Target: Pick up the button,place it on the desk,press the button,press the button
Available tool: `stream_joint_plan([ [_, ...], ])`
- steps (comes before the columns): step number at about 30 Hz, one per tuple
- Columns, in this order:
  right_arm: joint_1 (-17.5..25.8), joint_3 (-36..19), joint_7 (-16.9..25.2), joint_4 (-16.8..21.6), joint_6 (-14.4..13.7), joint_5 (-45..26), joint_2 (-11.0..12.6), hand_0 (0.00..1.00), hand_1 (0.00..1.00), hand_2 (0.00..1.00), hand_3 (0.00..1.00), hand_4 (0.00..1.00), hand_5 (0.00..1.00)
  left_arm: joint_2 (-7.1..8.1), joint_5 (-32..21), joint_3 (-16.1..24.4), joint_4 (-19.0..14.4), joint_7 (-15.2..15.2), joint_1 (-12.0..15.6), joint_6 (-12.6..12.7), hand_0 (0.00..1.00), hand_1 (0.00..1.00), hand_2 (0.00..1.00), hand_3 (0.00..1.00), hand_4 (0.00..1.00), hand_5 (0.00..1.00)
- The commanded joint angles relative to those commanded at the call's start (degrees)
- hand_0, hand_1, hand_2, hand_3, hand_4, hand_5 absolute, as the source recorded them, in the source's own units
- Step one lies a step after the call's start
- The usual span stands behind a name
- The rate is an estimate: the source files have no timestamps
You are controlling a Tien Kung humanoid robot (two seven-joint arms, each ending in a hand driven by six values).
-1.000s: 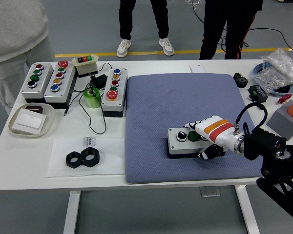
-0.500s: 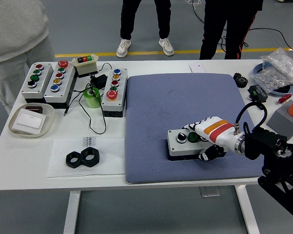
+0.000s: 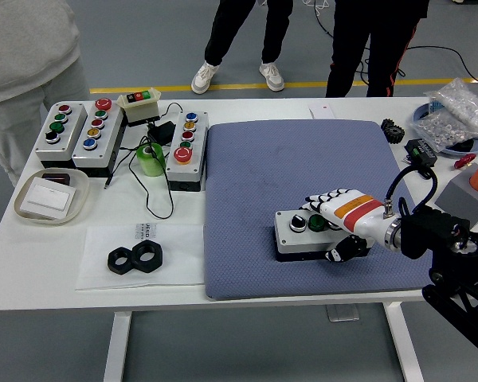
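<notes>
Round the grey button box (image 3: 303,232) from its right end, the right hand (image 3: 341,216) sits w/ white-gloved fingers (image 3: 323,198) laid over the box's far edge and top, thumb (image 3: 340,250) curled round the near side, but the hand is opening to let go of the box. The box lies flat on the blue mat (image 3: 303,159), in the mat's near-right part, long side running left-right. Two buttons show on its top: a black one (image 3: 298,224) at the left, a green one (image 3: 316,223) just beside it and partly under the fingers (anything further right on the box is hidden by the hand). The black right arm (image 3: 442,247) comes in from the lower right corner; left arm not seen.

Rest of the white table (image 3: 247,282): on the far left stand three other button boxes, i.e. a box w/ red, green and black buttons (image 3: 57,127), one w/ a red mushroom button (image 3: 95,134), and one just beside the mat's left edge (image 3: 186,147). A green tape roll (image 3: 150,157) sits between the last two, amid black cables. A round tray (image 3: 52,195) and two black hex nuts (image 3: 134,259) lie nearer the front left. People's legs (image 3: 239,40) stand beyond the far edge, none reaching in.
</notes>
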State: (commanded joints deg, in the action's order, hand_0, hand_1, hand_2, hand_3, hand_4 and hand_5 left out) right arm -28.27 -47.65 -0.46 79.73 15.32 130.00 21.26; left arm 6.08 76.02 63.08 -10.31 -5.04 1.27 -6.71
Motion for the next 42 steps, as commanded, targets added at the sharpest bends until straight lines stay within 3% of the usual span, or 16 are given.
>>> stream_joint_plan([
  [2,0.0,0.0,-0.1,0.0,0.3,0.0,0.0,0.956,0.945,0.987,0.959,0.881,0.413,-0.01,0.2,0.2,0.0,0.0,0.1,0.0,0.739,0.912,0.985,0.947,0.612,0.998],
  [3,0.0,0.0,-0.1,0.1,0.5,0.0,0.1,0.962,0.951,0.994,0.967,0.918,0.501,0.00,0.2,0.2,0.0,0.0,0.2,0.0,0.740,0.912,0.985,0.947,0.611,0.998],
  [30,-0.3,-1.6,-0.4,4.4,1.8,0.0,0.9,0.961,0.955,0.998,0.982,0.945,0.526,0.10,0.8,0.8,0.0,-0.2,0.6,-0.1,0.740,0.911,0.985,0.946,0.612,0.998],
  [42,-2.0,-5.4,-0.2,12.5,3.6,0.0,4.8,0.957,0.953,0.992,0.976,0.941,0.518,0.39,-0.1,0.7,0.0,-0.2,0.6,0.1,0.740,0.911,0.985,0.947,0.613,0.998],
])
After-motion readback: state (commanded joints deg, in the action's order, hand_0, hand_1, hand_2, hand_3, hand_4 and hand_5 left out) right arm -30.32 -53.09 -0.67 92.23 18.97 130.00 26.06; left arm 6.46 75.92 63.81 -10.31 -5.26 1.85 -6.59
